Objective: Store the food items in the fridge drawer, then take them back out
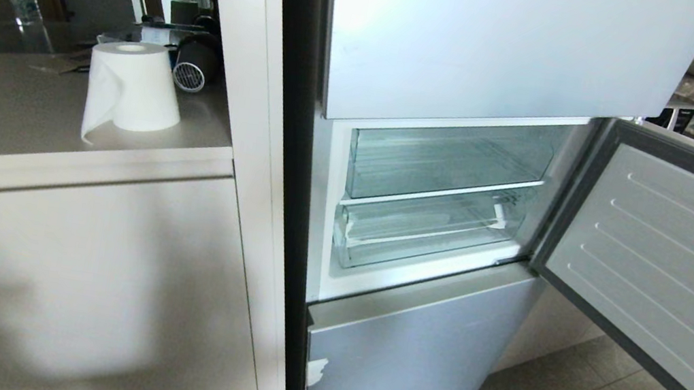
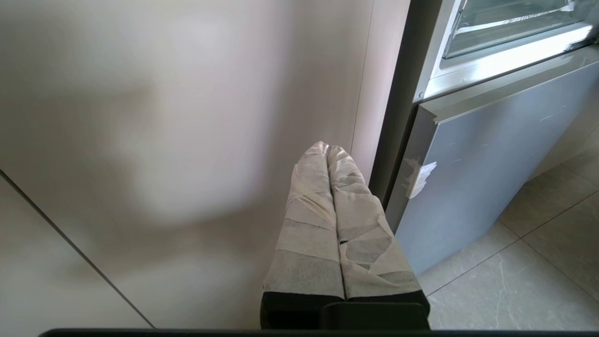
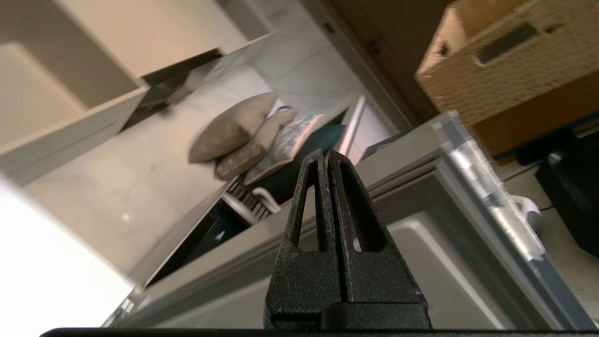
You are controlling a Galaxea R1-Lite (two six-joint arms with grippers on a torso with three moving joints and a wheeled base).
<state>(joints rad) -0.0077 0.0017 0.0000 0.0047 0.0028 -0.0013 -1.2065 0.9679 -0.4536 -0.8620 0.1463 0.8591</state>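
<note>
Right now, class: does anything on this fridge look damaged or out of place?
Yes. A torn scrap of white tape clings to the left edge of the lower fridge door, peeling loose. Both clear drawers sit in place.

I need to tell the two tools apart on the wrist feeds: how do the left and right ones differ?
The left tool has fingers wrapped in pale tape; the right tool has bare black slotted fingers. The left points at a cabinet panel beside the fridge; the right points toward pillows past the open fridge door. Both are shut and empty.
</note>
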